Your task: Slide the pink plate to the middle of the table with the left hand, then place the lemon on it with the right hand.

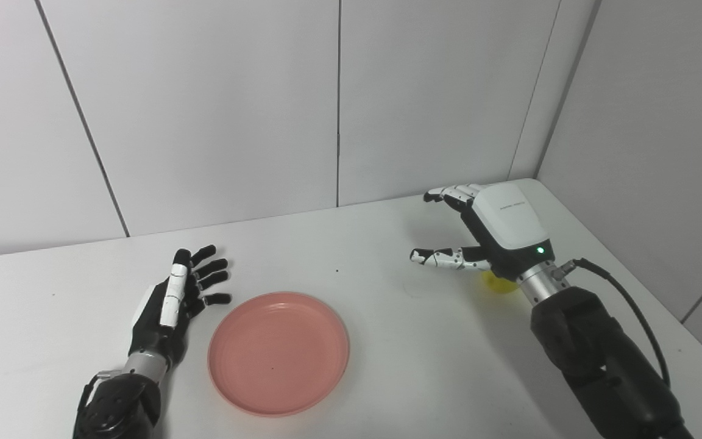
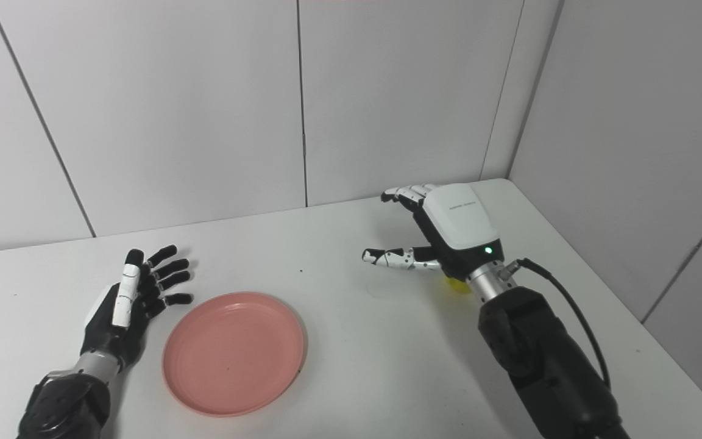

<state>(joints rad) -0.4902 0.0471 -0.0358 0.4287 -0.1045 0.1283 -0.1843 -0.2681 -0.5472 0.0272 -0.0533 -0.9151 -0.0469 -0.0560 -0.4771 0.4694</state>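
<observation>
White walls stand behind a white table that fills the lower part of the frame. At the lower left, the left hand rests with its fingers spread and holds nothing. Just beside it, but not touching, lies the plate, pink and empty, low in the frame and a bit left of the middle.

At the right, the right hand hangs over the lemon. Its fingers are spread and bent like a claw, and they grip nothing yet. Only a small yellow bit of the lemon peeks out under the wrist.

The plate looks to be in its place, so the step now seems to be picking up the lemon. To do it well, the right hand should first draw back to the right, then move in so the lemon sits between the thumb and fingers. Then the fingers and thumb should close from both sides at once. A lemon is round and may roll away if one side pushes first. The squeeze should be firm but gentle.

Most of the lemon is hidden, so its true shape is hard to tell. It may be touching the hand, but I cannot be sure. Both arms are cut off at the bottom edge.
</observation>
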